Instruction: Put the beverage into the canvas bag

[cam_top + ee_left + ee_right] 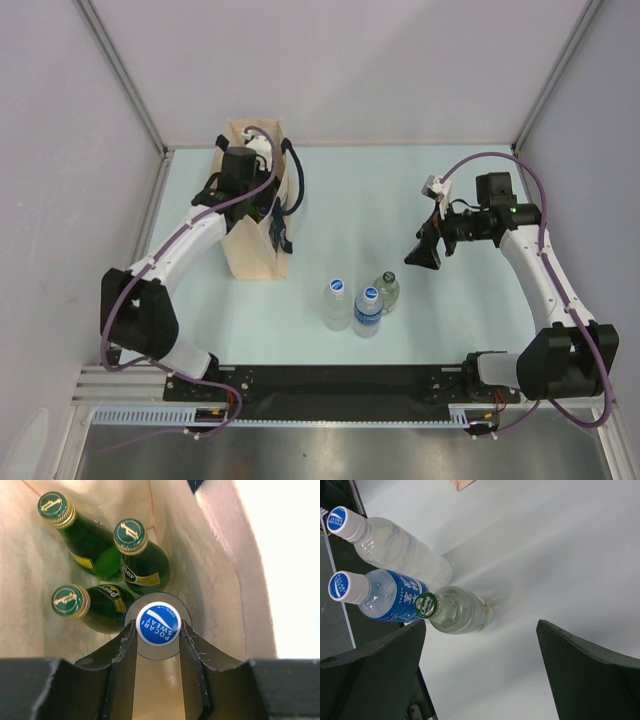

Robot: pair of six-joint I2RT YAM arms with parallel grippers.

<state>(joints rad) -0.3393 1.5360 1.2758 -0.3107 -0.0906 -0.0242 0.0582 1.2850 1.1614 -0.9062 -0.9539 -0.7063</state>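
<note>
The beige canvas bag [254, 250] with navy handles stands upright at the left. My left gripper [258, 158] reaches down into its mouth. In the left wrist view the left gripper [158, 631] is shut on the blue Pocari Sweat cap [158, 623] of a bottle inside the bag [205, 560], beside three green glass bottles [137, 560]. On the table stand a clear Pocari bottle [338, 303], a blue-labelled bottle [367, 311] and a green-capped Chang bottle [387, 291]. My right gripper [421, 254] is open and empty, above the table to their right.
In the right wrist view the right gripper [482, 642] hangs over bare table next to the Chang bottle [457, 611], with the blue-labelled bottle [387, 600] and clear bottle [402, 552] beyond. Grey walls enclose the table. A black rail [330, 380] runs along the near edge.
</note>
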